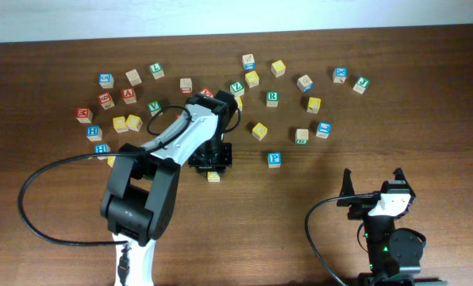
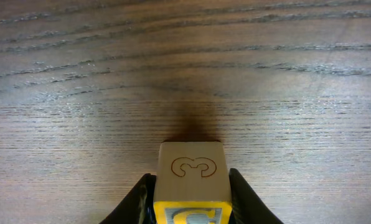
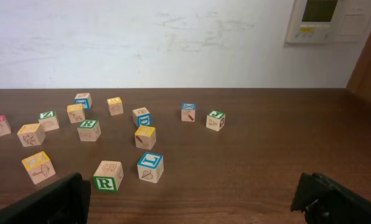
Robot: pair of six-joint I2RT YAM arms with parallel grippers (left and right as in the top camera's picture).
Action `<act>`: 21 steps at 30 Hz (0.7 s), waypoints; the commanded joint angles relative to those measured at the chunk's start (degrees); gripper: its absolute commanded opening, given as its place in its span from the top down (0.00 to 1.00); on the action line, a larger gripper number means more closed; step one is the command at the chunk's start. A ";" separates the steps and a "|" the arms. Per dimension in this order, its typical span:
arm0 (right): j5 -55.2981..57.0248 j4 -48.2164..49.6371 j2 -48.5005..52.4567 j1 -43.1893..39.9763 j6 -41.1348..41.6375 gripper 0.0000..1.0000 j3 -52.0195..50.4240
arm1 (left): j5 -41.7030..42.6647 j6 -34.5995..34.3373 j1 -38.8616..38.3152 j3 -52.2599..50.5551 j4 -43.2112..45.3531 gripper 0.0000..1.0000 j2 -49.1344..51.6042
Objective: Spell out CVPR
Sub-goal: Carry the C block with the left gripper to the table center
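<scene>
My left gripper (image 1: 213, 161) is shut on a wooden C block (image 1: 213, 176) at the table's middle, low over or on the wood. In the left wrist view the block (image 2: 192, 168) sits between my fingers (image 2: 190, 190), with a burnt "3" on top and a yellow-framed yellow C facing the camera. A green V block (image 1: 236, 87), a green R block (image 1: 272, 98) and a blue P block (image 1: 274, 159) lie loose on the table. My right gripper (image 1: 373, 187) is open and empty near the front right edge; its fingers (image 3: 192, 199) frame bare wood.
Several other letter blocks are scattered across the far half of the table (image 1: 395, 119), left and right. In the right wrist view a green R block (image 3: 108, 176) and a blue L block (image 3: 150, 167) lie nearest. A white wall stands behind the table.
</scene>
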 commanded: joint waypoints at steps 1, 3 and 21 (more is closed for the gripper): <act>-0.04 -0.44 -0.39 -0.37 0.22 0.02 -0.31 | -1.09 -1.53 -0.24 0.66 -0.09 0.71 0.68; -0.04 -0.44 -0.37 -0.37 0.22 0.02 -0.31 | -1.07 -1.53 -0.22 0.66 -0.09 0.61 0.68; -0.04 -0.44 -0.37 -0.37 0.22 0.02 -0.31 | -5.49 -1.18 21.75 36.70 -6.75 0.39 2.32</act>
